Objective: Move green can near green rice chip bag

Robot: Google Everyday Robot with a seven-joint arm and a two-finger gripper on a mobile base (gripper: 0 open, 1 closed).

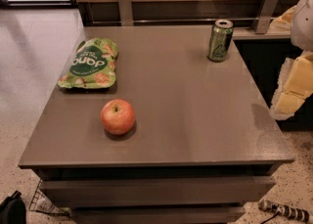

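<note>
On the grey table [195, 115], far right corner: the green can [220, 40], upright. It is a dark metal cylinder with a silver top and pale markings, and nothing touches it.

Far left: the green rice chip bag [89, 63] lies flat. It is a soft, light green pouch, slightly crinkled, with a dark green oval bearing white letters. It sits well apart from the can.

In front of the bag, near it but not touching: an apple [117, 116], round, smooth, red-orange.

The tabletop is matte, faintly speckled and squarish, with a drawer-like front below.

The floor is pale speckled stone. The back wall has a wood panel over a dark recess, with metal brackets [124, 6] standing upright.

The gripper [293, 88] hangs at the right edge of the view, off the table's side, showing pale yellow blocks with white edging. It is wide apart.

Count: one can, one bag, one apple, two brackets.
</note>
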